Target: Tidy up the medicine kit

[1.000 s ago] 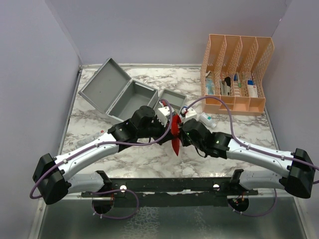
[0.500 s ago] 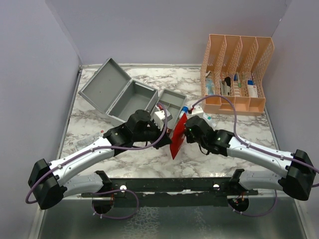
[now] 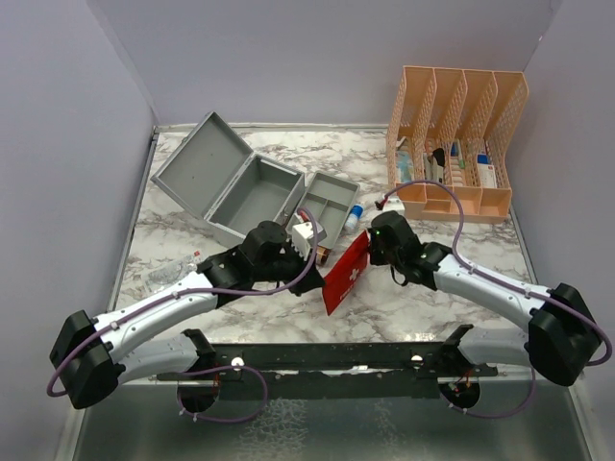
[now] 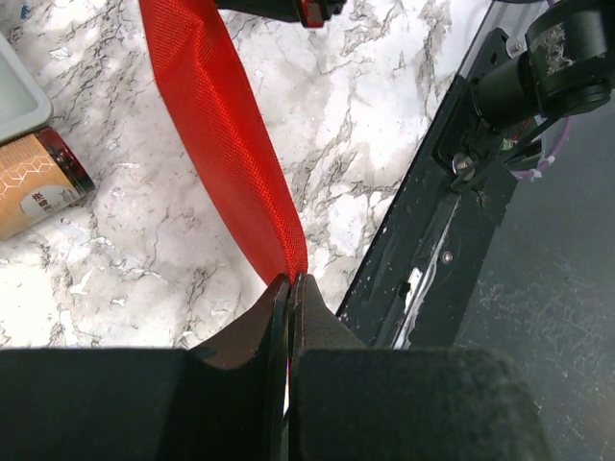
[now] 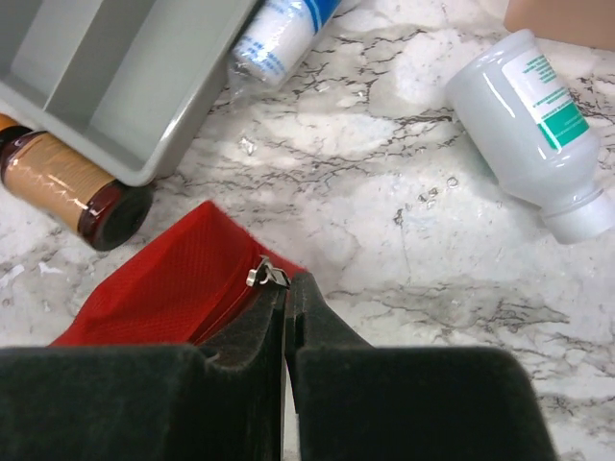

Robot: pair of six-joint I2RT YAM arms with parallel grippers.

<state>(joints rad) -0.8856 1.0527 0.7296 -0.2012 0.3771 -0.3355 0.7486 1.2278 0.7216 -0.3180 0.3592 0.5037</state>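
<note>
Since a second ago we see both arms drop lower and spread a little, and the red pouch [image 3: 346, 274], held edge-on between them then, now tilts so that its flat face with a white cross shows in the overhead view. Our left end effector [image 4: 290, 281] has its jaws pressed together on the pouch's left corner, the fabric rising away from the tips as a taut red band. Our right end effector [image 5: 286, 285] is likewise clamped on the pouch's right corner, with a small metal zipper pull [image 5: 266, 275] sitting right at the tips. The pouch hangs above the marble table [image 3: 461, 288] in front of the medicine kit [image 3: 226, 187], which stands at the far left of the table with its lid thrown back and its main well showing bare grey. Its divided inner tray [image 3: 327, 204] lies out on the table, just beside the case on the right. A brown bottle [image 5: 72, 187] lies on its side against the tray's near edge, a blue-and-white roll [image 5: 279, 34] lies by the tray's right side, and a white bottle with a green label [image 5: 528, 115] lies further right. A peach slotted organizer [image 3: 456, 144] stands at the far right, holding boxes and small items.
</note>
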